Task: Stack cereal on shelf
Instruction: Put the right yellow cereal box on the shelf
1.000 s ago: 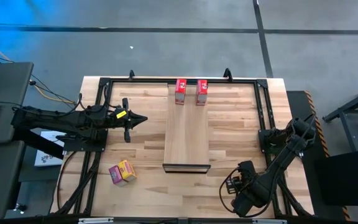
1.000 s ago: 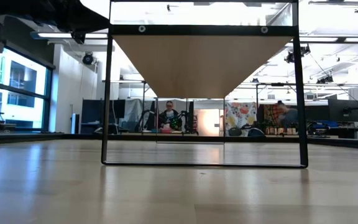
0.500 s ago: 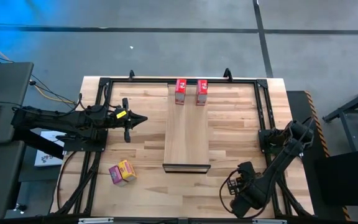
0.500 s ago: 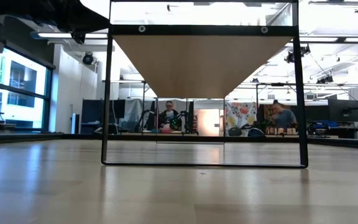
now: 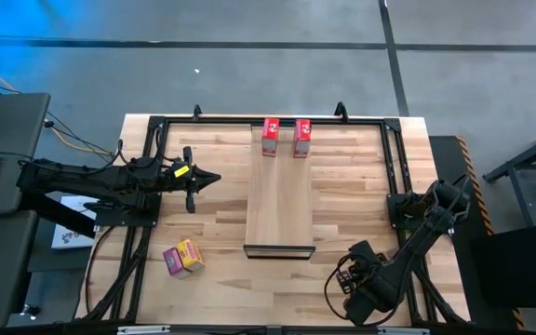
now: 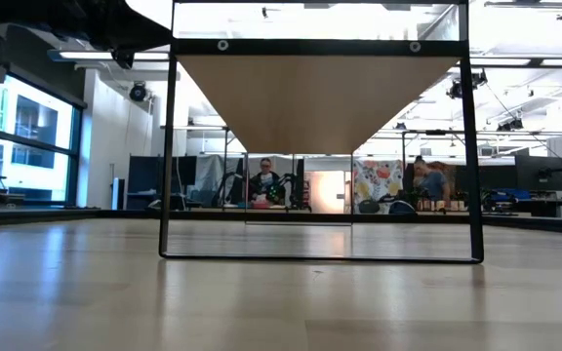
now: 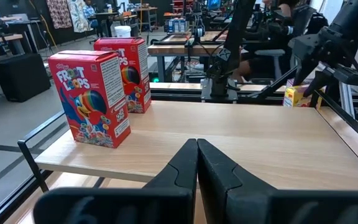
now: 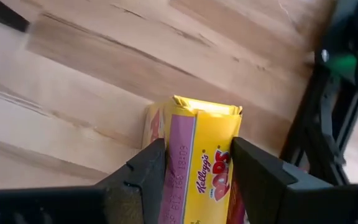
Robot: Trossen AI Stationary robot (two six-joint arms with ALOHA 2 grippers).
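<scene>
Jaws of the right gripper [image 8: 194,171] are clamped on the broad faces of a yellow cereal box [image 8: 204,155] at the near right corner of the table [image 5: 212,214], with what looks like a second box [image 8: 154,124] touching it behind. The left gripper [image 7: 197,163] waits over the left side of the table, its jaws pressed together on nothing. Two red boxes [image 5: 286,137] already stand upright at the far end of the shelf [image 5: 280,209], side by side with a small gap, and another yellow and pink pair [image 5: 182,257] sits on the table near the left. The box is probably light, thin cardboard that dents under a hard squeeze and has a slick printed skin, so a moderate hold across the broad faces near the middle seems safest. From above, the right arm hides its box entirely, and the wrist camera cuts off the lower part of the box. The level camera shows the shelf's dark end frame [image 6: 320,146] and no boxes.
</scene>
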